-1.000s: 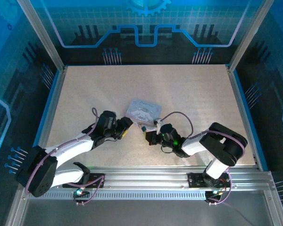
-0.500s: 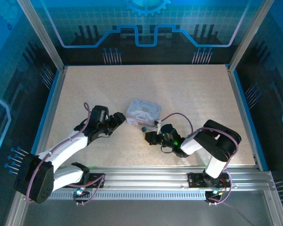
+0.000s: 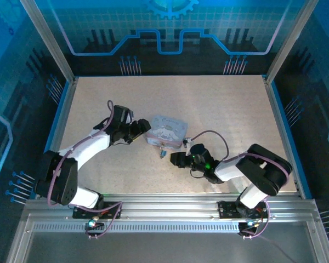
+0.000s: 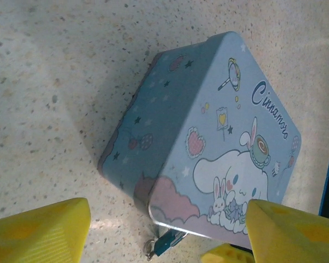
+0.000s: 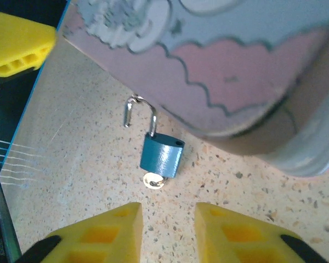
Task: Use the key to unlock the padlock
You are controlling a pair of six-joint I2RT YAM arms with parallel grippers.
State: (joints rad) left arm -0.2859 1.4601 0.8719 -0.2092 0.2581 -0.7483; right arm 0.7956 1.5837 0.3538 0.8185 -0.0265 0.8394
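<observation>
Speckled beige table (image 3: 225, 104), matte and grainy, bounded by a blue rim (image 3: 59, 126) at left and right and by aluminium rails (image 3: 170, 205) along the near side. Broad bare room across the far half and toward the right edge; crowding only at the centre. There, the pale blue tin (image 3: 167, 130): rectangular, rounded corners, smooth printed lid with a white long-eared cartoon figure and pink clouds, turned at an angle to the table's edges. Just beside its left end, the left gripper (image 4: 167, 211), spread wide, blocky yellow fingers (image 4: 38, 233) low at either side of the wrist view with the tin between and beyond them, nothing held; contact with the tin not clear. Just beside the tin's near edge, the padlock (image 5: 162, 154), flat on the table, between tin and right gripper (image 5: 168, 216). Small glossy teal body, squarish; thin silvery shackle (image 5: 140, 112) pointing at the tin, one leg in the body, the other ending free off to the side; tip up against the tin's lower rim, touching or not unclear. In the bottom of the body, the key (image 5: 153, 181), only a pale round metallic head showing. Right gripper low over the table, ribbed yellow fingers parted by a narrow gap, holding nothing, with a short strip of bare table between fingertips and key
</observation>
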